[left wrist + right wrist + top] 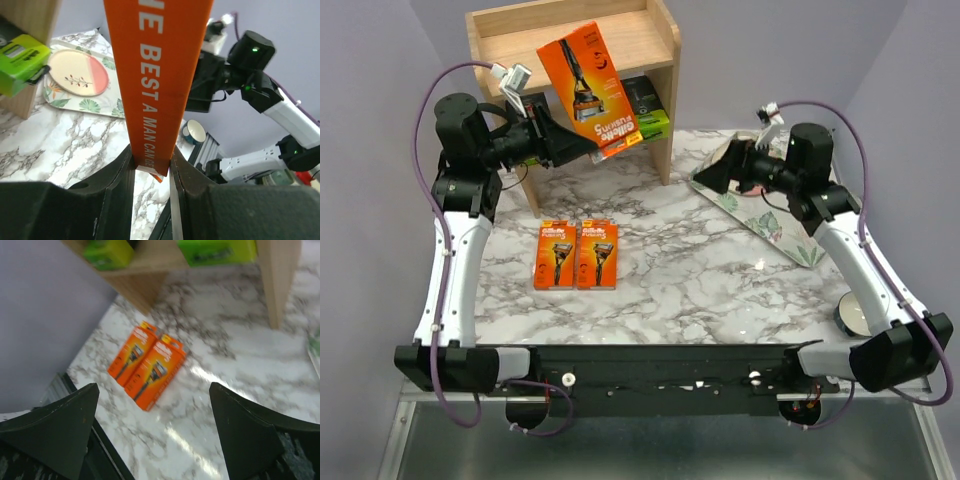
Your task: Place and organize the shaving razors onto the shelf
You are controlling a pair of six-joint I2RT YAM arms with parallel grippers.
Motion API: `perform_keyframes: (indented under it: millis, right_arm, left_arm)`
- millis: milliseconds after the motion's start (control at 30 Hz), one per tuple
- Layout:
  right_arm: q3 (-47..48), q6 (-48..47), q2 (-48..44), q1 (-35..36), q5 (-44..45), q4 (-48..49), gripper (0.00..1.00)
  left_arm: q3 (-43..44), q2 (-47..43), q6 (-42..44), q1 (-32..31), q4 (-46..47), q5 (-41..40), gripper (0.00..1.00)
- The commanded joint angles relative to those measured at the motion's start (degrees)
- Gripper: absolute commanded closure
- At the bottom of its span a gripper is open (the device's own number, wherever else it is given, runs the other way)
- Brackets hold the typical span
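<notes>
1. Nearest the arms' bases, two orange packs (576, 255) lie flat on the marble table (720, 290). They are side by side and touching, a little in front of the shelf. No gripper is on them, so both are yet to be shelved.
2. Further in, the left gripper (151, 165) is pinching a third orange pack (585, 85) by its lower end, one finger pressed on each face. The pack is tilted and off the table in front of the shelf. In the overhead view its upper end overlaps the top tier, and I cannot see it resting on anything.
3. The left arm rises from its base and bends at the elbow. Its forearm reaches rightward past the shelf's left side panel, with the wrist roughly level.
4. The right gripper (705, 178) is spread wide with nothing between its fingers. It hangs over the near-left end of the floral tray (800, 245), right of the shelf, and points leftward.
5. Farthest back, the wooden shelf (520, 40) holds two dark packs (648, 112) with lime-green ends on its lower tier.
6. By my reckoning two of the five packs are placed, one is being delivered, and two are left on the table.
</notes>
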Motion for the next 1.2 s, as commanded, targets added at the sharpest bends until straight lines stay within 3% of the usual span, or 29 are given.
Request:
perform_keyframes:
  millis: [0, 300, 600, 967, 1067, 1100, 1167]
  right_arm:
    - [12.26, 7.56, 7.39, 1.82, -15.85, 14.36, 0.0]
    - [24.59, 18.56, 21.35, 8.07, -20.08, 29.14, 0.0]
    - [45.67, 23.75, 37.37, 12.63, -18.69, 29.78, 0.0]
    - [49.91, 27.54, 42.12, 15.72, -18.6, 30.92, 0.01]
    - [50.0, 27.54, 42.03, 16.07, -16.32, 29.77, 0.09]
    - [50.09, 27.19, 42.21, 16.16, -15.7, 29.07, 0.18]
    - [50.18, 27.27, 42.47, 16.16, -14.82, 29.24, 0.25]
  left_arm:
    - [3.63, 6.1, -10.15, 6.05, 7.13, 5.9, 0.85]
    - [6.99, 11.47, -13.23, 10.54, 6.87, 11.87, 0.8]
    - [4.17, 12.52, -16.83, 10.71, 8.1, 15.04, 0.8]
    - [4.17, 13.49, -18.07, 10.71, 8.54, 15.39, 0.79]
    - [4.35, 13.75, -18.33, 10.71, 8.89, 15.3, 0.79]
    - [4.26, 13.75, -18.5, 10.62, 8.97, 15.31, 0.79]
    - [3.91, 13.84, -18.85, 10.62, 9.33, 14.96, 0.78]
